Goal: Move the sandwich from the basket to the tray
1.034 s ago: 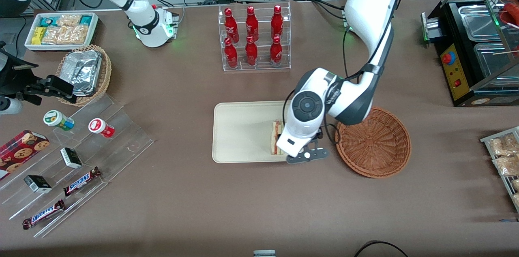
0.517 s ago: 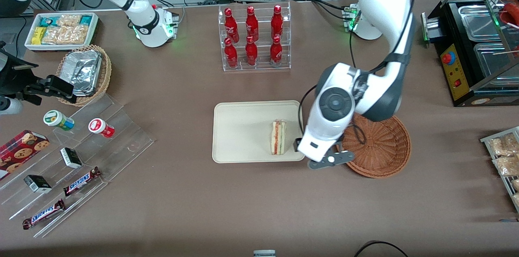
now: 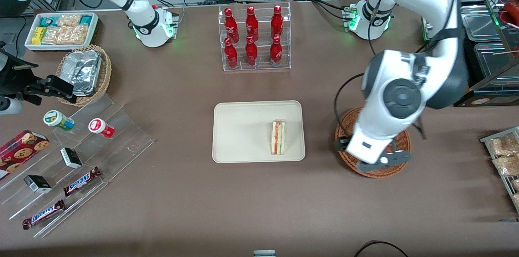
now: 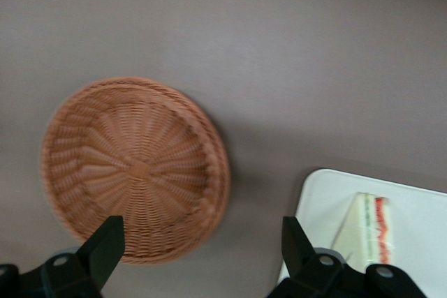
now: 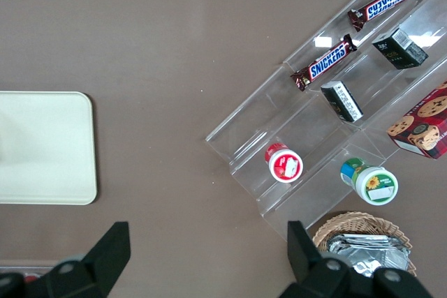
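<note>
Noted: sandwich (image 3: 278,137) lay on the tray (image 3: 243,131), resting on its edge with the red and green filling edge showing upward, near the tray's end toward my working arm. It touched nothing but the tray floor; my wrist view showed it (image 4: 371,232) sitting free, no finger on it. Basket (image 3: 399,143) stood well apart from the tray on the brown table (image 3: 259,200), toward my end, and its woven bowl (image 4: 133,169) held nothing that I could see. My gripper (image 3: 379,159) hung above the basket's rim nearest the tray, fingers (image 4: 105,246) spread wide and holding nothing, the gap between them looking down on basket and bare cloth. I judged the placing done: the wedge lay fully inside the low rim, upright and stable, so it had no reason to tip or slide. Wide jaws made sense for a clean let-go of soft bread. Bottle rack (image 3: 254,38) stood farther from the front camera than the tray, clear of my path. What remained, in my reckoning, was only to park the arm.
</note>
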`<control>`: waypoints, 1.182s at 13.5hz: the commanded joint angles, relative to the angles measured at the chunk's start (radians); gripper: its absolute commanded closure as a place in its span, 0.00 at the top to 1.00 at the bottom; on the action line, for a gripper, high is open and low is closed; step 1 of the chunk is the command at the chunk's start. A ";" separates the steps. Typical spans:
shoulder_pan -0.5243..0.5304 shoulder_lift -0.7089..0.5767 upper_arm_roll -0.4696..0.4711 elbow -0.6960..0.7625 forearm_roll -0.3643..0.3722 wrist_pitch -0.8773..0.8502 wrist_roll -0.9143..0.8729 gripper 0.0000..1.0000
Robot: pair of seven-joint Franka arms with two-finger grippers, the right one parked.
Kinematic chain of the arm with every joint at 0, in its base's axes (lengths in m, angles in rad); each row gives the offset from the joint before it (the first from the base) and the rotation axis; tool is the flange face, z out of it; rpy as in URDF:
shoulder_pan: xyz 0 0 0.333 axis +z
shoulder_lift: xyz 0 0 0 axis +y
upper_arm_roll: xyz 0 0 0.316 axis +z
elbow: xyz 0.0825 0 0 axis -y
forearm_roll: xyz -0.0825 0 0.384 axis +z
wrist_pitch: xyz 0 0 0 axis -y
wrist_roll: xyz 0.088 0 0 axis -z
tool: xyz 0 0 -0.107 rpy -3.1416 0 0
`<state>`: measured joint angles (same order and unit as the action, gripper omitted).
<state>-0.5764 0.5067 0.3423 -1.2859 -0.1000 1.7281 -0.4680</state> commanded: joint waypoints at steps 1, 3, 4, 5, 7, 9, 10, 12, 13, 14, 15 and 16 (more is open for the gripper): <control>-0.011 -0.046 0.082 -0.016 -0.041 -0.051 0.078 1.00; -0.011 -0.062 0.125 -0.016 -0.043 -0.087 0.123 0.99; -0.010 -0.079 0.138 -0.016 -0.049 -0.107 0.152 1.00; -0.008 -0.094 0.158 -0.016 -0.059 -0.122 0.182 0.99; -0.007 -0.120 0.187 -0.018 -0.063 -0.163 0.235 1.00; -0.007 -0.145 0.196 -0.018 -0.063 -0.188 0.243 1.00; -0.005 -0.152 0.199 -0.019 -0.063 -0.196 0.243 1.00; 0.105 -0.175 0.158 -0.020 -0.066 -0.216 0.244 1.00; 0.140 -0.194 0.091 -0.018 -0.054 -0.229 0.247 0.99; 0.165 -0.203 0.083 -0.018 -0.050 -0.232 0.264 1.00; 0.171 -0.211 0.081 -0.018 -0.050 -0.239 0.278 1.00; 0.176 -0.232 0.081 -0.016 -0.053 -0.255 0.282 1.00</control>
<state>-0.4160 0.3262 0.4484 -1.2882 -0.1487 1.5045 -0.2014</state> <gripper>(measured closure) 0.000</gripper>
